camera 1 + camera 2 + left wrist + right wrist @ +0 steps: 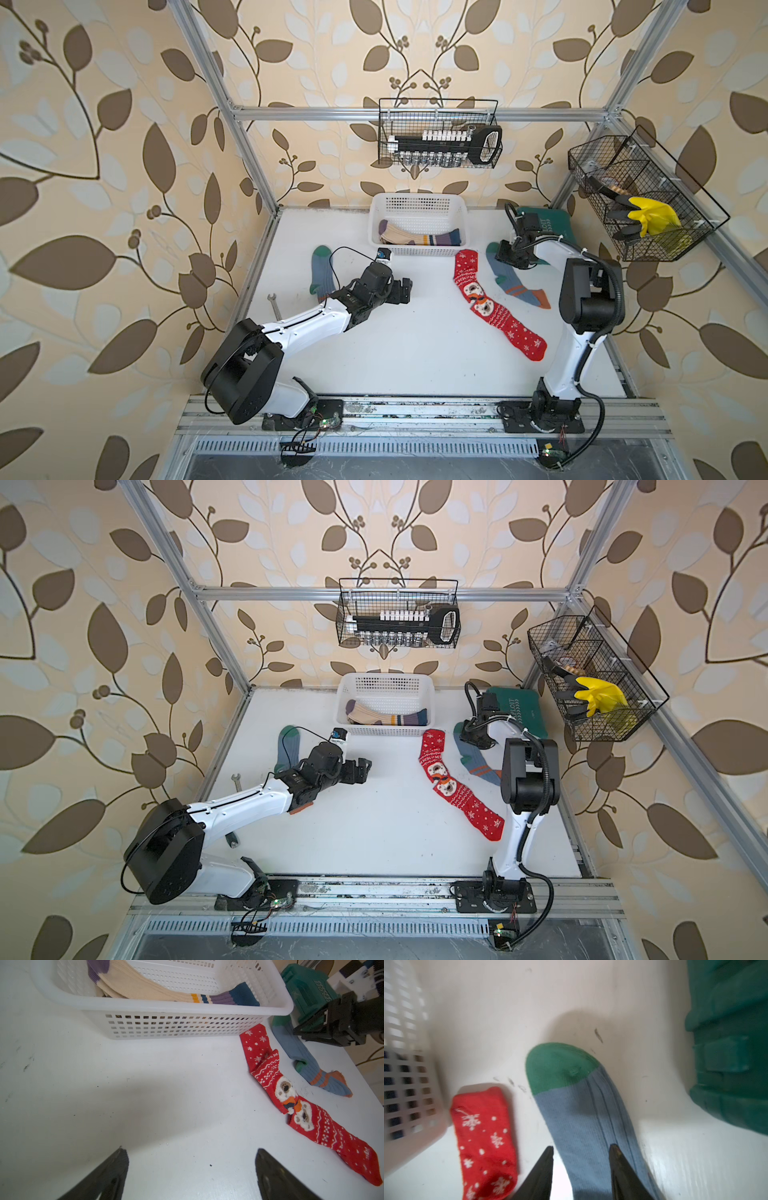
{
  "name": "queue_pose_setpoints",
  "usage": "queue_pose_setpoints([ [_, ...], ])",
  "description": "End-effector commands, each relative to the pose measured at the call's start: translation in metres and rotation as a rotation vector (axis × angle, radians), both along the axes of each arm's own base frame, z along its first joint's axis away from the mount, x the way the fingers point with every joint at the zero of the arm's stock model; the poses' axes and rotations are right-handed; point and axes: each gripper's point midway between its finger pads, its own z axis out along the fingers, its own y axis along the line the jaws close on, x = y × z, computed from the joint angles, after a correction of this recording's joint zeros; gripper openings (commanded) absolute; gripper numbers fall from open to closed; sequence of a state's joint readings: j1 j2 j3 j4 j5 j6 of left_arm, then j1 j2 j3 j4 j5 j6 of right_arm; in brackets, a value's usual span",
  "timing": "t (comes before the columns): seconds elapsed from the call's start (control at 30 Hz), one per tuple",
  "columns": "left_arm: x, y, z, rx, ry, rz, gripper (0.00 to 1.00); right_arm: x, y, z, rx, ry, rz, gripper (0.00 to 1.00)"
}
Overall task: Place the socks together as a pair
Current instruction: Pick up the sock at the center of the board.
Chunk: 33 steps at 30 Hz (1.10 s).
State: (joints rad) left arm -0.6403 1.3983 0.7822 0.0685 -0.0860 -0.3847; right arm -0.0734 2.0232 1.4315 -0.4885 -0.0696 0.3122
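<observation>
**Writing.** The green case [555, 226] at the far right corner of the table [415, 357] shows the letters "LOIT". The rest of the word is hidden behind my right arm.

**Claws.** My right claw [581, 1146] stands part-open, its 2 fingers straddling a blue-grey sock [581, 1109] behind its green toe. Whether they touch it cannot be told. My left claw [190, 1150] is spread wide and empty above bare table.

**Count.**
- 2 blue-grey socks; the other blue-grey sock [323, 270] lies far left, partly under my left arm.
- 2 red snowflake socks, a far red sock [468, 270] and a near red sock [513, 332], overlapping end to end.
- Cream striped socks [415, 237] in the white basket [417, 250], number unclear.
- 1 wrench [274, 305].
- 2 wire baskets, a back wire basket [384, 124] and a side wire basket [582, 158].
- 1 yellow glove [652, 216].
</observation>
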Motion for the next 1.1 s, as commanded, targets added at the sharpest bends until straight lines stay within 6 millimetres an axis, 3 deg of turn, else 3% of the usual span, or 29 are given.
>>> queue_pose_setpoints([
  [0.0, 0.005, -0.004, 0.013, -0.025, -0.047, -0.009, 0.96, -0.012, -0.005, -0.02, -0.027, 0.108, -0.003, 0.46],
  [0.17, 0.004, -0.004, 0.015, -0.029, -0.055, -0.012, 0.96, -0.016, -0.006, -0.038, -0.025, 0.175, -0.001, 0.46],
  [0.23, 0.003, -0.004, 0.015, -0.032, -0.056, -0.015, 0.96, -0.017, -0.005, -0.042, -0.021, 0.187, 0.0, 0.38],
  [0.4, 0.002, -0.002, 0.018, -0.037, -0.069, -0.015, 0.96, -0.018, -0.005, -0.035, -0.025, 0.17, -0.003, 0.03],
  [0.57, 0.0, 0.002, 0.022, -0.038, -0.089, -0.008, 0.95, -0.027, -0.001, 0.015, -0.066, 0.062, 0.022, 0.0],
  [0.73, 0.0, 0.005, 0.025, -0.038, -0.102, 0.003, 0.95, -0.05, 0.015, 0.069, -0.07, -0.012, 0.089, 0.0],
  [0.93, -0.002, 0.011, 0.029, -0.034, -0.115, 0.028, 0.95, -0.082, 0.061, 0.125, -0.013, -0.074, 0.224, 0.0],
  [1.07, -0.001, 0.024, 0.032, -0.013, -0.117, 0.089, 0.95, -0.108, 0.113, 0.16, 0.108, -0.124, 0.376, 0.0],
])
